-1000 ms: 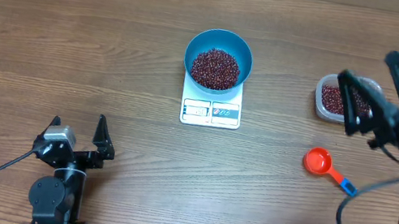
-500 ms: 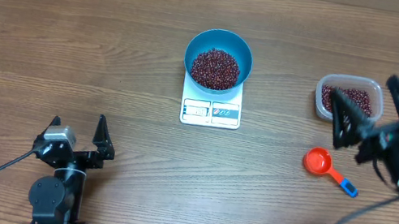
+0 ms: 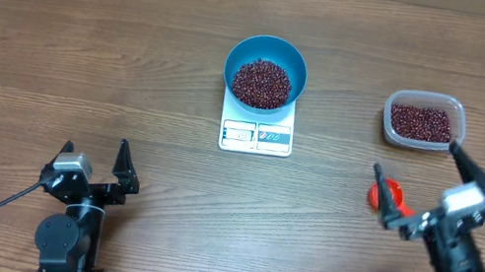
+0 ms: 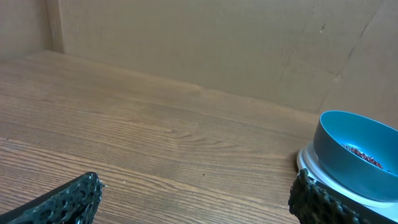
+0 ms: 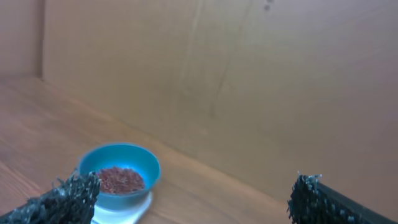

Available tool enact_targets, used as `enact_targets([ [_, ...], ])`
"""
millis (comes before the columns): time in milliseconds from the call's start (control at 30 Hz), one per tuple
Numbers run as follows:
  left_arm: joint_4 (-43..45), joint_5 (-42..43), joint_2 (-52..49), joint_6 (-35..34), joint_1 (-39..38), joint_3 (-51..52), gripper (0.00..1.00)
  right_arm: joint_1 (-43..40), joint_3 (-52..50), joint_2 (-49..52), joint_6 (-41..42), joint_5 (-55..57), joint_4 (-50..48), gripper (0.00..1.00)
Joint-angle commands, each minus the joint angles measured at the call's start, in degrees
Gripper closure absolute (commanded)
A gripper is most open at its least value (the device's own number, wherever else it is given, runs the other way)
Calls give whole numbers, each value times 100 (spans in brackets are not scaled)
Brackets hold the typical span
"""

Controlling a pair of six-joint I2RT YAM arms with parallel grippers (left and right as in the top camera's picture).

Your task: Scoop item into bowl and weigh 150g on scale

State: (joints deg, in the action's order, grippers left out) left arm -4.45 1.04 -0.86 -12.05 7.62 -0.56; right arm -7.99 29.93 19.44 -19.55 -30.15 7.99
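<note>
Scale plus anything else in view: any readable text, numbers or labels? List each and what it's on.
Scale display window: something shows, too small to read.
Scale button markings: blurred, unreadable.
Blue bowl, clear tub, red scoop: no print visible.
Nothing legible in either wrist view.

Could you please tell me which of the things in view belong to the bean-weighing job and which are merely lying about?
Belonging to the job: small dark red-brown beans; round bright blue bowl; flat white digital scale; clear plastic tub of more beans; red plastic scoop.
Merely there: brown wooden table; plain cardboard back wall.
</note>
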Motion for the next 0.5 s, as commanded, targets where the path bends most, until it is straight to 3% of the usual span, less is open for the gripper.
enact_targets([
  [0,2,42,55,26,20,28,0,90,-684,-734,-151,323,-350,0],
  [133,2,42,55,26,20,28,0,129,-1399,-1493,-68,549,-549,0],
  [300,2,42,55,26,20,28,0,129,-1993,-1919,1263,1665,-802,0],
  [467,2,42,55,26,20,28,0,225,-2249,-1932,1379,1969,-813,0],
])
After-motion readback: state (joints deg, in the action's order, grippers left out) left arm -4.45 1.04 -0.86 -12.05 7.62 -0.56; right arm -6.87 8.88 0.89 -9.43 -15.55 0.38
